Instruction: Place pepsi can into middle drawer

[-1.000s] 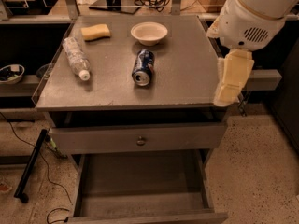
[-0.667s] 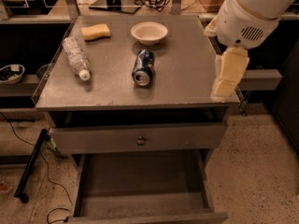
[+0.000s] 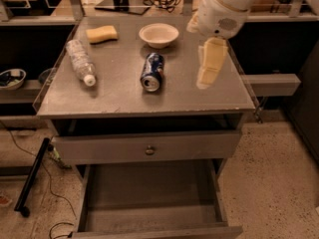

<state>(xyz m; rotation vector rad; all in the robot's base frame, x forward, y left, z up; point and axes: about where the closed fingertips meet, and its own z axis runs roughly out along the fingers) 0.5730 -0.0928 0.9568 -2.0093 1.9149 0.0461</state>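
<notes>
The pepsi can point(image 3: 152, 71), blue with silver ends, lies on its side near the middle of the grey cabinet top point(image 3: 119, 98), its open end facing the front. My gripper point(image 3: 206, 78) hangs from the white arm point(image 3: 222, 14) over the right part of the top, to the right of the can and apart from it. It holds nothing that I can see. The middle drawer point(image 3: 149, 195) is pulled out below, showing a bare grey floor and low side walls.
A clear plastic bottle point(image 3: 79, 61) lies at the left of the top, with a yellow sponge point(image 3: 102, 34) and a white bowl point(image 3: 158, 35) at the back. A drawer front with a knob point(image 3: 149, 150) sits above the open drawer. A black pole point(image 3: 32, 176) leans at the left on the floor.
My gripper has moved left and away from the right edge, in over the cabinet top and closer to the can. The can and the other objects have not moved.
</notes>
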